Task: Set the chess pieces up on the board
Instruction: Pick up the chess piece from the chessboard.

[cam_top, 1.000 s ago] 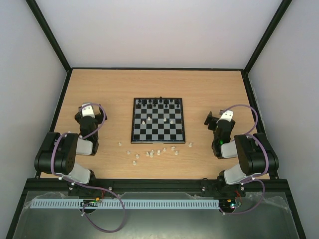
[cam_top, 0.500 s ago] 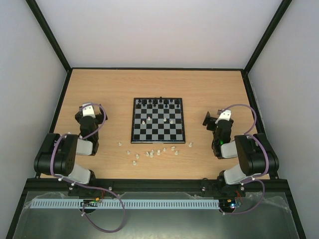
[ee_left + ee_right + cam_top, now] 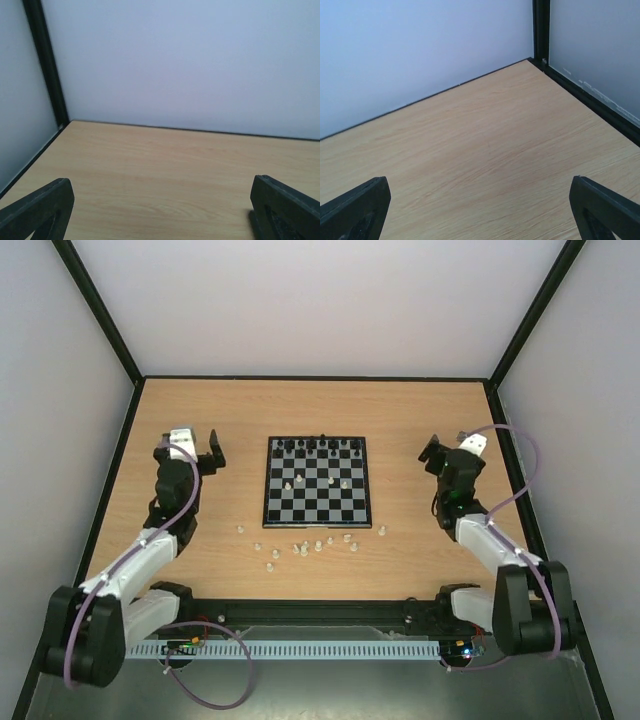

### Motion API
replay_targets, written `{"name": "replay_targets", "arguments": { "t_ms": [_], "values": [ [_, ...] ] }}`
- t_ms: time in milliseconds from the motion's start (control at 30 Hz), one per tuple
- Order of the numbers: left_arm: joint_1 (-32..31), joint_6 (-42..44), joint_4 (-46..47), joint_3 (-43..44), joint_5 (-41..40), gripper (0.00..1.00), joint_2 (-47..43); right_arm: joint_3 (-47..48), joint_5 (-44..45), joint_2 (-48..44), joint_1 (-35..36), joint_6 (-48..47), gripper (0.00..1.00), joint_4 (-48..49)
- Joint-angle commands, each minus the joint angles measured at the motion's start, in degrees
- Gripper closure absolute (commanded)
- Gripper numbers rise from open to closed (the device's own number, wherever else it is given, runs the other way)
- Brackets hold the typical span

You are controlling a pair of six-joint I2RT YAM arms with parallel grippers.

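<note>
From the overhead camera I see the board (image 3: 318, 481) lying square in the middle of the counter (image 3: 220, 410), with a row of black chessmen (image 3: 317, 446) along its far edge. Four of the white chess pieces (image 3: 300, 479) stand on squares around the middle ranks, two toward the left side and two toward the right. The other white ones are strewn on the wood just off the board's near edge, in a loose band from left of the board's near-left corner to a single piece off its near-right corner; I cannot tell which are upright.

My left end effector (image 3: 188, 447) is held up to the left of the board, well apart from it and facing the back wall (image 3: 320, 310). Its wrist camera shows the two fingers (image 3: 40, 207) at opposite edges of the frame, spread wide, with counter wood between them.

My right end effector (image 3: 450, 455) sits to the right of the board, also well apart, aimed toward the far right corner. Its fingers (image 3: 605, 210) are likewise spread wide over the counter.
</note>
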Motion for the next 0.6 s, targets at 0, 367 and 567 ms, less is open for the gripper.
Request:
{"name": "replay_targets", "arguments": {
  "t_ms": [0, 367, 567],
  "values": [
    [-3.16, -1.58, -13.15, 3.44, 1.16, 0.01, -8.09, 4.46, -2.79, -7.91, -0.18, 4.95, 0.01, -17.66],
    [-4.18, -16.31, -34.78, 18.28, 7.67, 0.01, -14.94, 15.9, -28.97, -16.26, -0.2, 10.89, 0.01, -36.31],
    [-4.13, -19.48, -37.89, 21.98, 12.04, 0.0, -13.0, 15.36, -35.81, -15.24, -0.22, 12.84, 0.02, -40.28]
  ]
}}
